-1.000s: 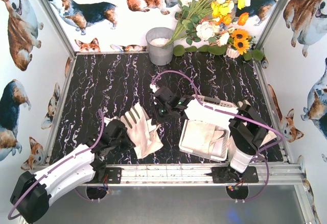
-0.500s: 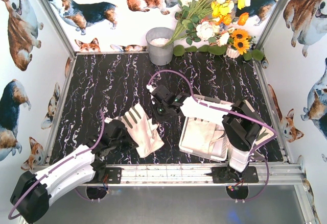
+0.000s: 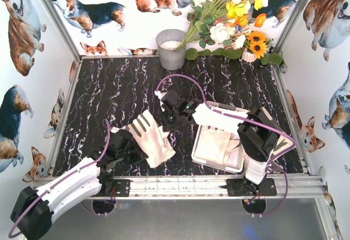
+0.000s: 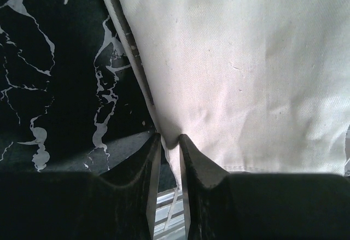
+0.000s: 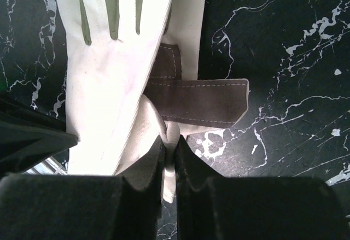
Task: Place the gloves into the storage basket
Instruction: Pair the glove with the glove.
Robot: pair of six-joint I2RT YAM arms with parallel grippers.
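A cream-white glove [image 3: 153,140] lies spread on the black marble table between my two grippers. My left gripper [image 3: 133,146] is shut on its near-left edge; the left wrist view shows plain white fabric [image 4: 235,70] pinched between the jaws of the left gripper [image 4: 169,141]. My right gripper [image 3: 168,121] is shut on the glove's far-right edge; in the right wrist view the right gripper [image 5: 173,141] pinches a fold of a glove [image 5: 109,92] with a grey-brown patch [image 5: 197,100]. The white storage basket [image 3: 217,167] stands to the right, with gloves [image 3: 216,144] in it.
A grey metal bucket [image 3: 171,48] stands at the back centre, with a flower bunch [image 3: 229,16] to its right. Corgi-print walls close in the table on three sides. An aluminium rail [image 3: 180,184] runs along the near edge. The right arm's links pass over the basket.
The right gripper has shifted a little up and to the left with the glove's edge. The glove has drawn slightly left and narrowed. The left gripper has barely moved.
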